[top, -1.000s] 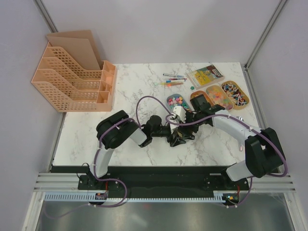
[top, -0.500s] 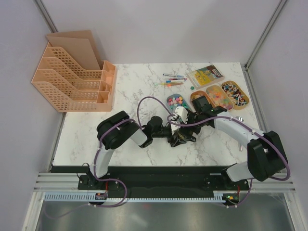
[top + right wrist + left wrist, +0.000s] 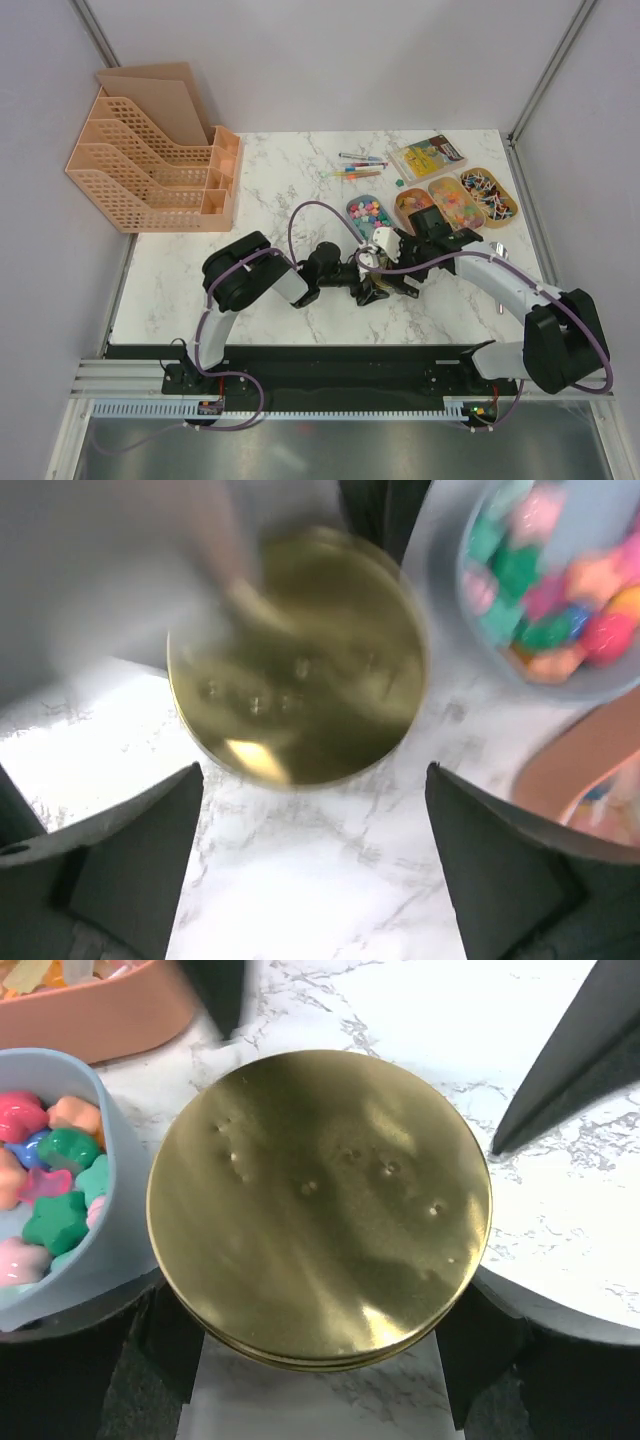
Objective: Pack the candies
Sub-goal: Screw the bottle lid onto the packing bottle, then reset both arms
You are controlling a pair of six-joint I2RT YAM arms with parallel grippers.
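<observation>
Near the far right corner, top view, candies (image 3: 456, 199): in a row of oval trays; the star-shaped ones are in the blue-grey tray (image 3: 350, 207) at the row's left end.
Top view, left gripper (image 3: 368, 284): mid-table, just on the near side of the blue-grey tray, nose to nose with the right gripper (image 3: 392, 258); can't read either jaw state from here.
Left wrist, gold lid (image 3: 320, 1210): flat and dimpled, spanning the left gripper (image 3: 320, 1350); fingers (image 3: 170, 1345) meet its rim on both sides, so it's clamped across its width.
Left wrist, candies (image 3: 50, 1195): stars in the tray, just beside the lid's left edge.
Right wrist, right gripper (image 3: 320, 870): jaws spread wide with nothing between them; the lid (image 3: 300, 660) is beyond the tips, blurred.
Right wrist, candies (image 3: 560, 600): upper right, in the tray beside the lid.
</observation>
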